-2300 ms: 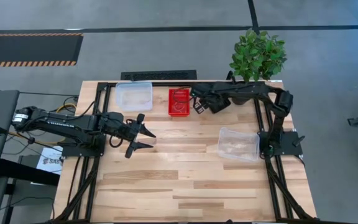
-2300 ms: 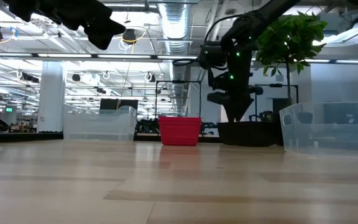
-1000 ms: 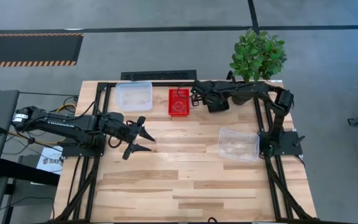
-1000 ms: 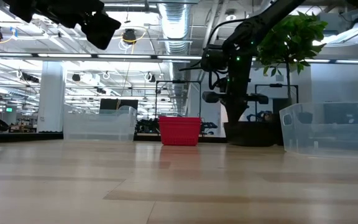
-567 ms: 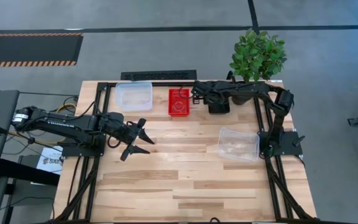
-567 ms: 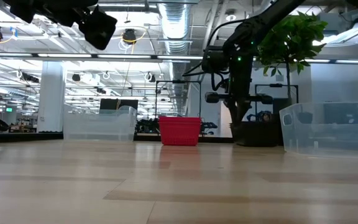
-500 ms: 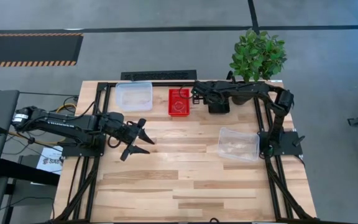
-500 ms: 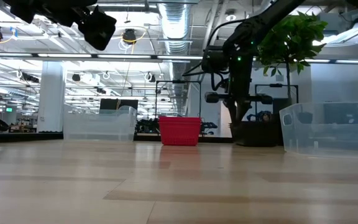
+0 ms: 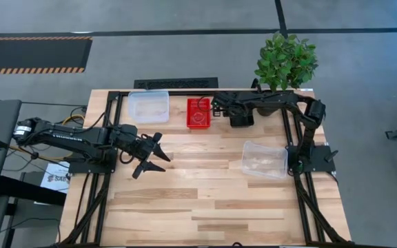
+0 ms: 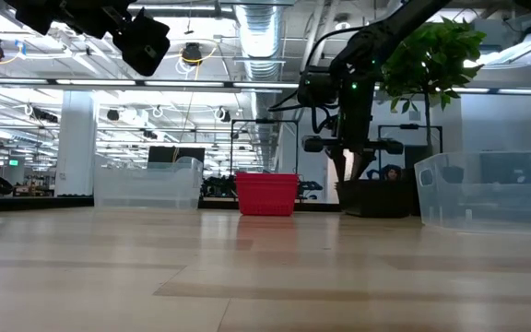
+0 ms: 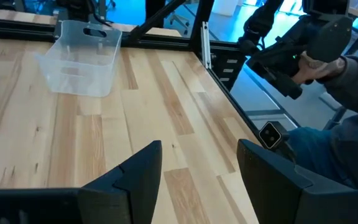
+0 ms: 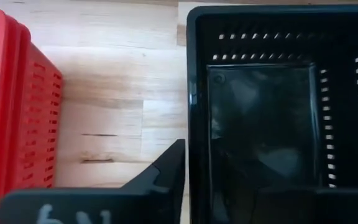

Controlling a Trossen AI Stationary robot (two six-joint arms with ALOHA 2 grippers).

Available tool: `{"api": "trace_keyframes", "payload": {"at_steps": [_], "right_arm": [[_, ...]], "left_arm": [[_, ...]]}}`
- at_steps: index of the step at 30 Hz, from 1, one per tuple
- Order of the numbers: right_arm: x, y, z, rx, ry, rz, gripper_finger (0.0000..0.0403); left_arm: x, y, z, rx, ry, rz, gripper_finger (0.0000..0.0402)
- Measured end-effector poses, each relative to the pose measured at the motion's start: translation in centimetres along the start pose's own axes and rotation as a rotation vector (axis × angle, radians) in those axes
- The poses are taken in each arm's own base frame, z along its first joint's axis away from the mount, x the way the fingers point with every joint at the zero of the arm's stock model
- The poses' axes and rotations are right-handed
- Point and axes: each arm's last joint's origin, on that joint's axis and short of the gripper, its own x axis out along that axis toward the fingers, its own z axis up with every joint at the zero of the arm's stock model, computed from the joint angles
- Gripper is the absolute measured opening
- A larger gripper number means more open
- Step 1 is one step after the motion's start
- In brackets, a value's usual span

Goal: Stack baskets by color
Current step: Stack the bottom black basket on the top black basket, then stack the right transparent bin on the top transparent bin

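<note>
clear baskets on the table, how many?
2. One clear basket sits at the table's far edge, left of the red basket. The other clear basket sits near the right arm's base. Nested ones inside either can't be ruled out.

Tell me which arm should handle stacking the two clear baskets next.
Probably the right. The left gripper hangs open over bare wood between the far-left clear basket and the near-right clear basket. The right gripper is at the black basket, one finger outside its wall.

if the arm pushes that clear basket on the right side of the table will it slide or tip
Probably slide: the clear basket sits flat on smooth wood and looks empty, so likely light. Its thin see-through walls may flex under a grip.
</note>
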Motion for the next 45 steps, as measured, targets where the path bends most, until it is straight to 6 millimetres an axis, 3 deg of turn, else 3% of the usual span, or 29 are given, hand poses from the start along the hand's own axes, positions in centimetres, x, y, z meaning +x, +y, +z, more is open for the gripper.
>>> {"api": "trace_keyframes", "payload": {"at_steps": [4, 7, 11, 15, 23, 31, 34, 37, 45], "right_arm": [[-0.2, -0.2, 0.4, -0.036, -0.006, 0.002, 0.0145], [-1.5, 0.0, 1.1, -0.113, -0.011, 0.036, 0.017], [-5.1, -0.1, 2.2, -0.225, -0.056, 0.106, 0.0195], [-9.3, -1.1, 1.2, -0.387, -0.087, 0.139, 0.0205], [-16.4, -3.2, -7.0, -0.821, 0.018, 0.129, 0.0192], [-21.5, -5.0, -16.2, -1.056, 0.132, 0.266, 0.0181], [-21.9, -5.6, -18.8, -1.082, 0.153, 0.295, 0.0178], [-20.8, -6.6, -20.8, -1.106, 0.189, 0.262, 0.0175], [-17.1, -8.2, -22.9, -1.179, 0.197, 0.204, 0.0166]], "left_arm": [[0.0, 0.0, 0.0, 0.0, 0.0, 0.001, 0.0196], [0.0, 0.0, 0.0, 0.0, -0.003, 0.017, 0.0196], [0.0, 0.2, 0.0, -0.013, -0.011, 0.075, 0.0196], [0.0, 0.5, 0.1, -0.049, -0.023, 0.159, 0.0196], [0.3, 1.0, 0.1, -0.045, -0.038, 0.276, 0.0196], [3.5, 2.3, -0.8, 0.027, -0.003, 0.266, 0.0196], [4.7, 2.8, -1.0, 0.051, -0.019, 0.264, 0.0196], [5.7, 3.1, -0.9, 0.062, -0.057, 0.249, 0.0196], [7.1, 3.3, 0.3, 0.074, -0.058, 0.157, 0.0196]]}}
